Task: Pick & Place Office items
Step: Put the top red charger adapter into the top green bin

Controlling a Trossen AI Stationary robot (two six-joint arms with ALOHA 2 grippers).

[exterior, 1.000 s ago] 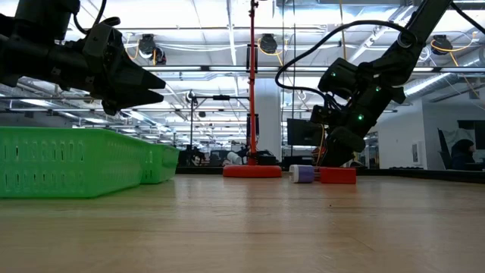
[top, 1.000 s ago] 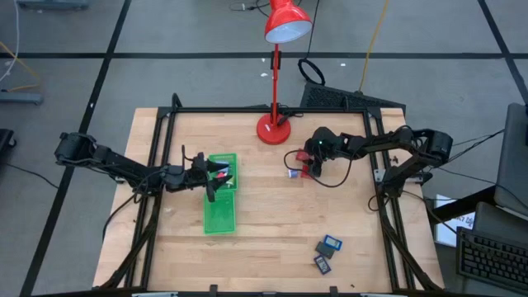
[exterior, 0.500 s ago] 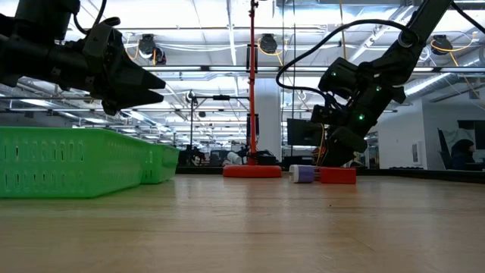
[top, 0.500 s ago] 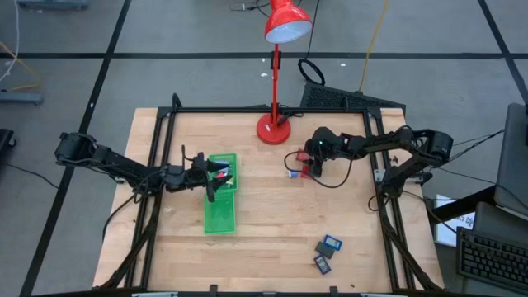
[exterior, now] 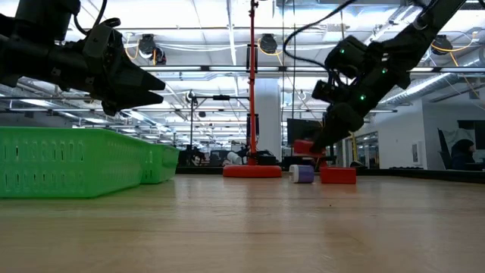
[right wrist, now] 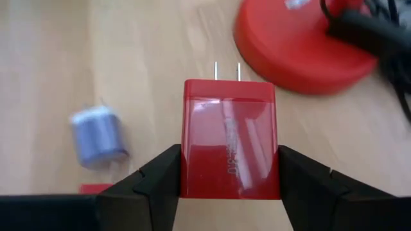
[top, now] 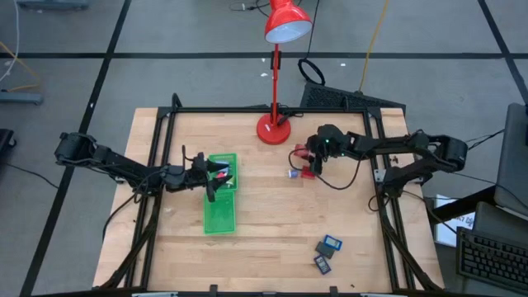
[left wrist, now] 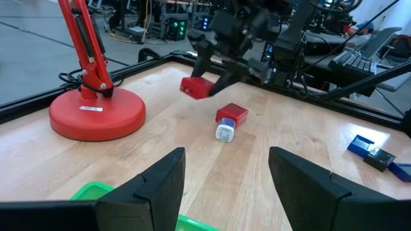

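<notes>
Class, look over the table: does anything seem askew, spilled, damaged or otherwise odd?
Nothing stands out. The right claw holds a red plug off the table, intact. Another red block and a whitish-blue bit lie together on the wood, and the tray sits flat.

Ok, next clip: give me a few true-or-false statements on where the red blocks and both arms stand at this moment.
1. The right gripper holds a red block with two metal prongs. True.
2. That block rests on the table. False: it is lifted clear of the wood, as the low view shows.
3. A second red block lies on the table against a whitish-blue piece. True.
4. The left gripper carries a blue item. False: its fingers are open and empty, above the green tray.
5. The two dark rectangles lie inside the tray. False: they lie on the bare table, apart from it.
</notes>
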